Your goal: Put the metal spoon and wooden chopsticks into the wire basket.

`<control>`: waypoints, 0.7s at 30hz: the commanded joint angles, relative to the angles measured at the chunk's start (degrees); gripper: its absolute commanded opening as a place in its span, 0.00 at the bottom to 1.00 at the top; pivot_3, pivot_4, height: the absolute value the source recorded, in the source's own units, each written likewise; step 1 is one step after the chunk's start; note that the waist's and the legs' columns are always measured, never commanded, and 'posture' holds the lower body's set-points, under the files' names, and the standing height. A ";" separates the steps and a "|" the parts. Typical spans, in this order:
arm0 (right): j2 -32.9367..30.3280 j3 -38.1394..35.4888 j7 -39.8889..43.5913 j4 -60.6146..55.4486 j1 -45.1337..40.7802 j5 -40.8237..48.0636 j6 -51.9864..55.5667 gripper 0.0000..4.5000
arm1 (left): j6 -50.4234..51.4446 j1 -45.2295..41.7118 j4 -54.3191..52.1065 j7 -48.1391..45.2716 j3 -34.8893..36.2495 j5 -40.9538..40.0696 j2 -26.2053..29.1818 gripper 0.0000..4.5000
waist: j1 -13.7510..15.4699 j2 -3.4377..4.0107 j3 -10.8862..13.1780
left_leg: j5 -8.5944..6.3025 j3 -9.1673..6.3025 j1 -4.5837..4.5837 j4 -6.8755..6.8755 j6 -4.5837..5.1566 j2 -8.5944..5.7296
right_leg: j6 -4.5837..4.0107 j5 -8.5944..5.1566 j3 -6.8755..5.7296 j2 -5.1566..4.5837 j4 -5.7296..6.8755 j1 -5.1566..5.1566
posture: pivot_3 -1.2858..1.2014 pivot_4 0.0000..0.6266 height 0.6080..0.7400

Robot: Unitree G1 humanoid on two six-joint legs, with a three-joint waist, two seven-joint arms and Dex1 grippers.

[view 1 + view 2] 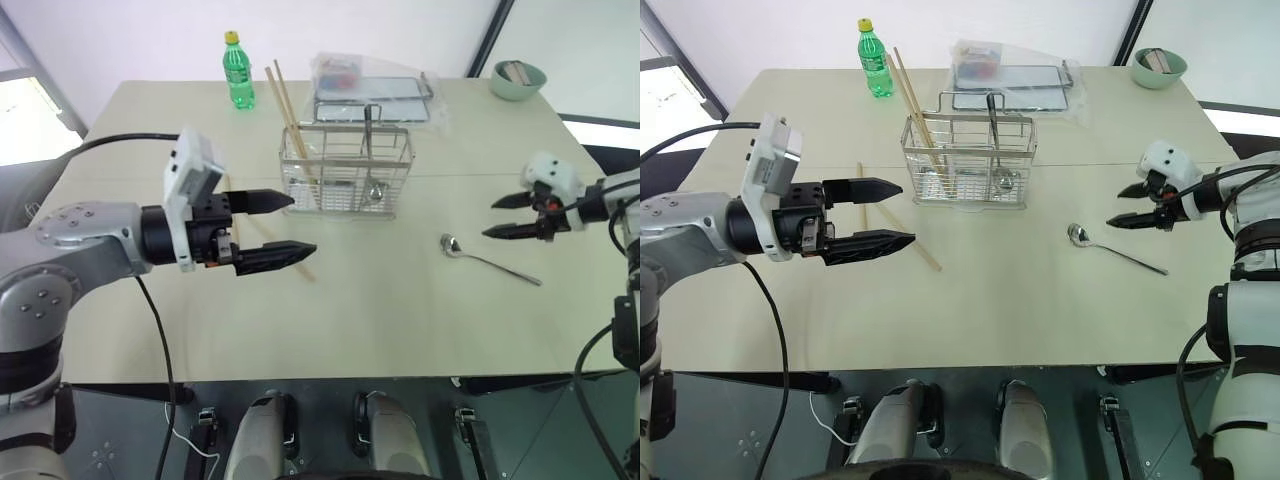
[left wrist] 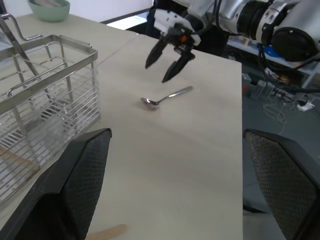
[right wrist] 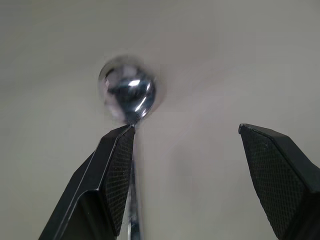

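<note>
The metal spoon (image 1: 485,258) lies flat on the table to the right of the wire basket (image 1: 345,170), its bowl toward the basket. My right gripper (image 1: 489,219) hovers open just above the spoon's bowl (image 3: 129,92), pointing down and left. Two wooden chopsticks (image 1: 285,105) lean upright in the basket's left compartment. Two more chopsticks (image 1: 910,245) lie on the table left of the basket. My left gripper (image 1: 303,225) is raised over them, pointing right, open and empty.
A green bottle (image 1: 237,70) stands at the back, left of a flat tray in clear plastic wrap (image 1: 370,90) behind the basket. A pale green bowl (image 1: 518,78) sits at the back right corner. The table's front edge runs close below both arms.
</note>
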 commanded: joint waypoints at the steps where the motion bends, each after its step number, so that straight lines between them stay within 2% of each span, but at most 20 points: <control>1: 0.94 0.26 -0.83 1.12 -0.15 -1.22 0.09 0.76 | 0.28 -1.01 -1.52 -0.70 0.71 -1.66 1.17 0.99 | -0.07 0.00 0.00 | 0.01 -0.01 0.00 0.00 -0.02 0.00 | 0.00 0.00 0.00 0.01 0.01 0.00 | 0.52 0.24 0.75; 9: 3.25 -1.22 1.47 1.51 1.88 0.15 2.35 0.76 | 0.17 -0.83 -1.53 -0.79 1.78 -1.77 3.10 0.99 | 0.15 0.01 0.00 | 0.04 -0.01 0.00 0.02 -0.07 -0.01 | 0.01 0.00 0.00 0.01 0.02 0.02 | 0.52 0.24 0.75; 16: 3.69 -0.73 -0.89 1.61 4.17 -0.73 1.19 0.76 | -0.19 -1.56 -1.19 -0.65 2.03 -1.25 3.39 0.99 | 0.08 0.00 0.00 | 0.05 -0.03 0.09 0.03 -0.07 -0.01 | 0.01 0.00 -0.01 0.02 0.03 0.10 | 0.52 0.24 0.75; 19: 4.05 -0.55 -1.00 1.54 4.94 -0.85 0.91 0.57 | -0.19 -2.33 -0.48 -0.82 1.92 -0.94 3.50 1.00 | 0.16 -0.01 -0.01 | 0.04 -0.04 0.13 0.04 -0.07 -0.01 | 0.01 0.00 -0.01 0.02 0.02 0.17 | 0.52 0.24 0.75; 21: 4.29 -0.64 -0.81 1.41 5.13 -0.75 1.04 0.38 | -0.39 -2.49 -0.06 -1.20 1.69 -0.26 3.62 1.00 | 0.12 -0.01 0.00 | 0.04 -0.04 0.15 0.04 -0.07 -0.01 | 0.02 0.00 -0.01 0.01 0.03 0.18 | 0.52 0.24 0.75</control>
